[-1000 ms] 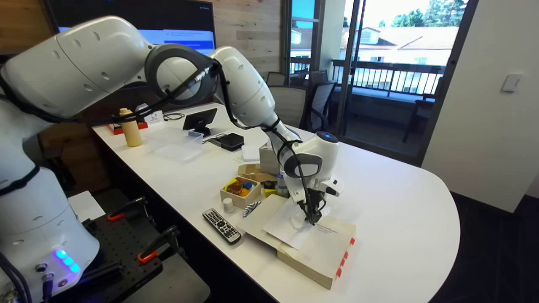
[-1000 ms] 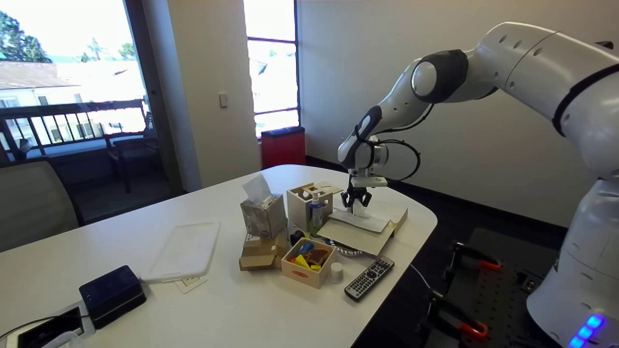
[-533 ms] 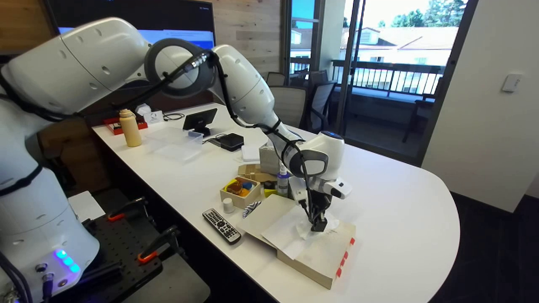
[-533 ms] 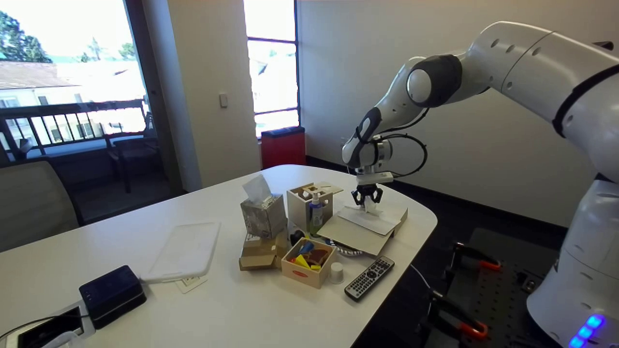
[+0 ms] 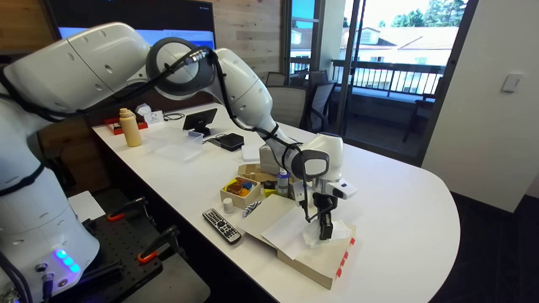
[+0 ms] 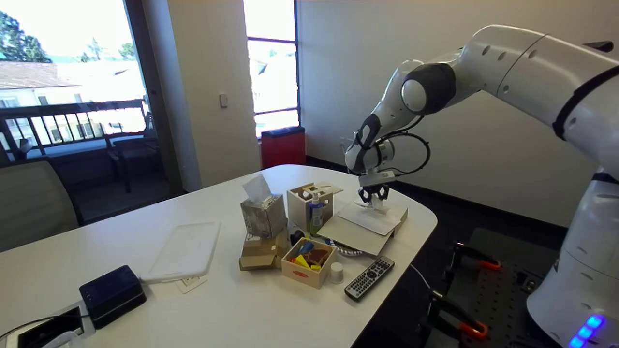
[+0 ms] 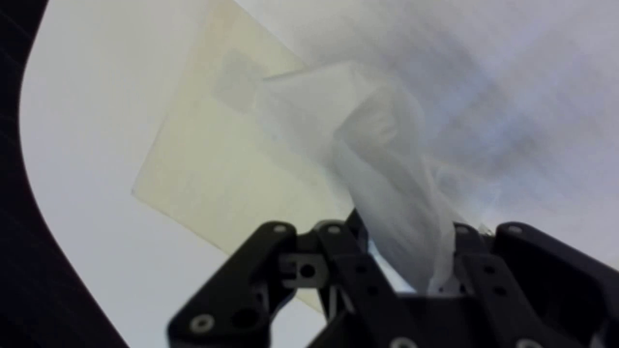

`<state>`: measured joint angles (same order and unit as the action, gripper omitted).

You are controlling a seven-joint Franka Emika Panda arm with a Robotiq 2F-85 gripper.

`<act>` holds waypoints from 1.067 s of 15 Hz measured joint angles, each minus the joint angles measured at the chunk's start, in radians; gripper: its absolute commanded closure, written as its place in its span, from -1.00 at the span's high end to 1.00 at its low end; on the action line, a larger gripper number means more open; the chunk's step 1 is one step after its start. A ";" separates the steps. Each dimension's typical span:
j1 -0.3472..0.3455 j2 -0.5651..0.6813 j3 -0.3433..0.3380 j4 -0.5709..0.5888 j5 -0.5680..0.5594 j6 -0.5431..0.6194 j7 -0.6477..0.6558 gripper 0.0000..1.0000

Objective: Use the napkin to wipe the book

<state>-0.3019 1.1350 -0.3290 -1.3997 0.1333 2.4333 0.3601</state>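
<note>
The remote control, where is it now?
In an exterior view, the remote control lies left of centre, near the edge of the table, with a small white cylinder just beyond it and the book to its right.

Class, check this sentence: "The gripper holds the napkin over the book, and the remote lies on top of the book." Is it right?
Not quite. The remote lies on the table beside the book, as both exterior views show. The gripper does hold the napkin over the book.
</note>
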 measured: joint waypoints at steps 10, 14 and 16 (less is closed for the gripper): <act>-0.054 -0.010 0.071 -0.003 0.025 -0.014 -0.061 -0.94; -0.089 -0.038 0.166 -0.003 0.054 -0.083 -0.158 -0.94; -0.098 -0.045 0.193 0.000 0.062 -0.148 -0.187 -0.94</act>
<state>-0.3995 1.0898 -0.1359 -1.4000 0.1954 2.2851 0.1732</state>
